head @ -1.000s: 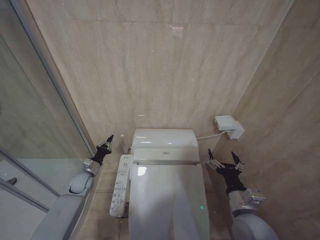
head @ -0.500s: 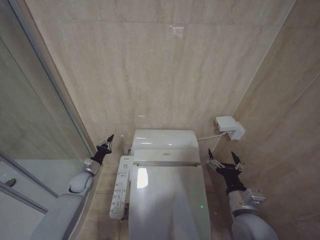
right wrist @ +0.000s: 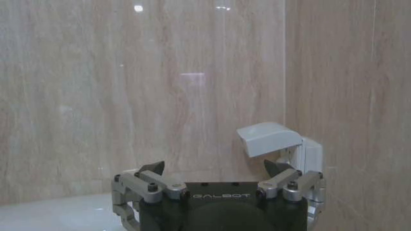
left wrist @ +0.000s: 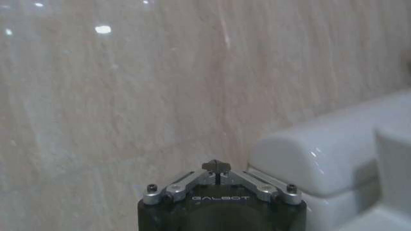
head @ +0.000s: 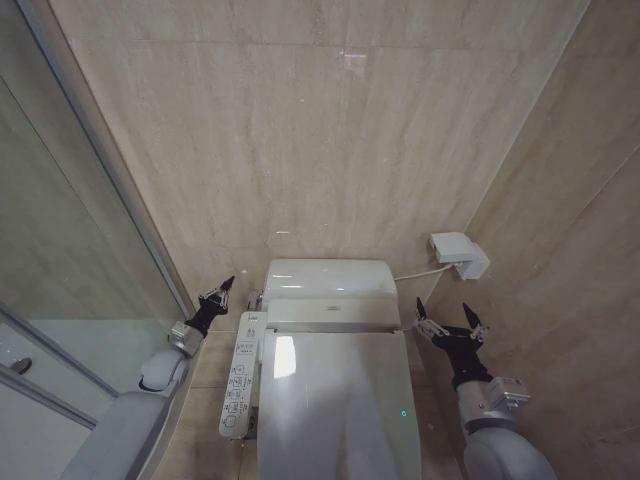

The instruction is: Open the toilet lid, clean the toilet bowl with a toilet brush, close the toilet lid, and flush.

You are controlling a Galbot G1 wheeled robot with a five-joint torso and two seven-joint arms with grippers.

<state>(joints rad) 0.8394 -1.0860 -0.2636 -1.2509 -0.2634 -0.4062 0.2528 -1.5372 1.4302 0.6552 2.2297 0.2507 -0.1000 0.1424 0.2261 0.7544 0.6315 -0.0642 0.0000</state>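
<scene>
Two grippers flank the toilet, neither touching anything. From my seat, left to right: a framed glass shower screen (head: 60, 280) with a smooth reflective pane stands at far left. Just beside it the left gripper (head: 221, 288) hangs w/ black fingers pinched to a point, clenched on nothing, near the tan stone-look tiled wall (head: 330, 130). Next comes the long white plastic control panel (head: 240, 372) w/ small buttons, hugging the toilet's side.

Centre: the large white glossy elongated-oval plastic toilet lid (head: 335, 400) lies flat and closed, so bowl is hidden under it. Behind it sits the rounded white tank housing (head: 328, 278). The right gripper (head: 450, 322) hovers beside the lid's rear corner, jaws spread wide, released. Past it, a white boxy wall socket cover (head: 458, 254) w/ cable.

Risks, imo: the lid is slick, curved, hard plastic, so a fingertip could skid off the edge when lifting. Quarters are tight; a left arm swing could knock the panel or glass, and the right elbow may scrape the side wall.
</scene>
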